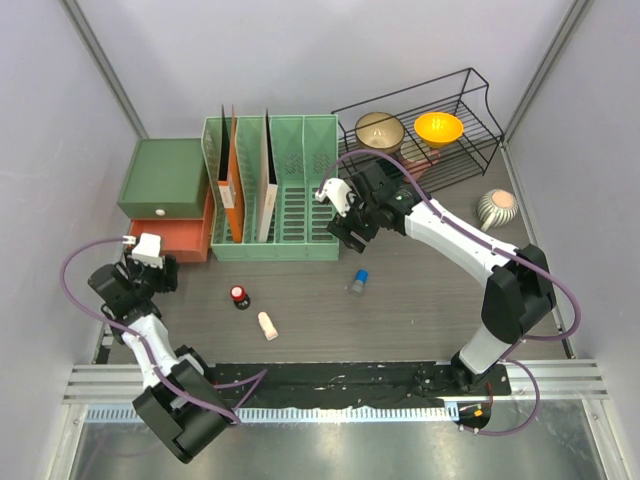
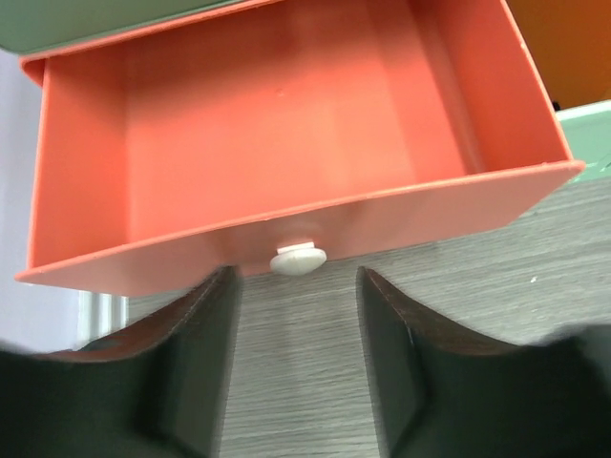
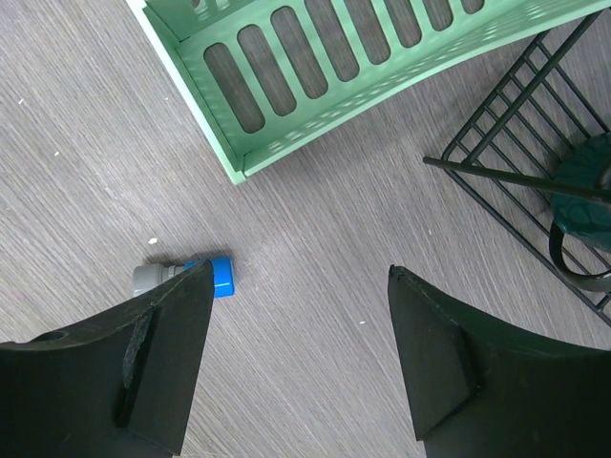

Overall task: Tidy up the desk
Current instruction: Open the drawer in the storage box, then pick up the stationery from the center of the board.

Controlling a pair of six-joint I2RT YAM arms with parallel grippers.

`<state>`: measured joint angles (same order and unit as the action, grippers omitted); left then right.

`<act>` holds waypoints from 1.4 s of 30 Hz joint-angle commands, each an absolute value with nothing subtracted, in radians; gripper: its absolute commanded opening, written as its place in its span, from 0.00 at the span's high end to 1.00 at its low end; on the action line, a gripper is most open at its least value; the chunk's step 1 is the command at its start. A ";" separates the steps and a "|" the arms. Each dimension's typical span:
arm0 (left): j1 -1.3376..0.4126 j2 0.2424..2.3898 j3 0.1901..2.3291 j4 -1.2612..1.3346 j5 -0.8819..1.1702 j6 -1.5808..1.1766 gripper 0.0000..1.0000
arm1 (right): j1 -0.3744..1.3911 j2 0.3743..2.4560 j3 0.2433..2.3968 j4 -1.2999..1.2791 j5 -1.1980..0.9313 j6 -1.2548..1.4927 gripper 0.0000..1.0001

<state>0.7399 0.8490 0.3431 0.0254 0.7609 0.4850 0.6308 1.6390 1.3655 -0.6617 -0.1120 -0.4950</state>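
The desk [image 1: 420, 310] is a dark wood-grain tabletop. On it lie a small grey tube with a blue cap [image 1: 358, 282], also in the right wrist view [image 3: 191, 277], a small red and black item [image 1: 239, 295] and a pale peach tube [image 1: 267, 325]. My left gripper [image 2: 296, 286] is open and empty, just in front of the white knob [image 2: 297, 257] of the open, empty orange drawer [image 2: 277, 124]. My right gripper [image 3: 301, 286] is open and empty, above the desk near the front right corner of the green file rack [image 3: 315, 86], with the blue-capped tube beside its left finger.
A green drawer box [image 1: 163, 178] sits over the orange drawer [image 1: 183, 232] at back left. The green file rack [image 1: 272, 185] holds orange and white folders. A black wire rack [image 1: 425, 130] holds two bowls. A ribbed cup [image 1: 496, 207] stands at right.
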 commanded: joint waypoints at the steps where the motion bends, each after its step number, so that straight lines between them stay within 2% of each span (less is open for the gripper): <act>1: 0.759 0.798 0.341 0.003 0.796 0.492 0.27 | 0.629 1.640 1.413 -0.661 -0.129 -0.502 0.23; 3: 0.762 0.781 0.350 -0.047 0.808 0.502 0.18 | 0.629 1.641 1.414 -0.664 -0.130 -0.503 0.22; 10: 0.781 0.695 0.468 -0.411 0.853 0.678 0.11 | 0.629 1.641 1.416 -0.667 -0.133 -0.505 0.22; 14: 0.782 0.675 0.557 -0.717 0.853 0.825 0.11 | 0.629 1.654 1.424 -0.681 -0.137 -0.505 0.22; 23: 0.781 0.721 0.712 -1.150 0.873 1.081 0.13 | 0.629 1.664 1.428 -0.692 -0.138 -0.511 0.22; 30: 0.781 0.692 0.695 -1.176 0.859 1.118 0.13 | 0.627 1.680 1.433 -0.703 -0.130 -0.514 0.22; 33: 0.781 0.707 0.703 -1.292 0.891 1.241 0.11 | 0.629 1.686 1.434 -0.703 -0.123 -0.515 0.22; 42: 0.744 0.931 0.839 -1.587 0.943 1.565 0.13 | 0.629 1.713 1.439 -0.710 -0.106 -0.518 0.22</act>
<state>0.7612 0.8600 0.7544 -1.3190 0.8738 1.3884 0.6308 1.7149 1.3945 -0.7116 -0.1173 -0.5053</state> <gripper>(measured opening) 0.877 0.778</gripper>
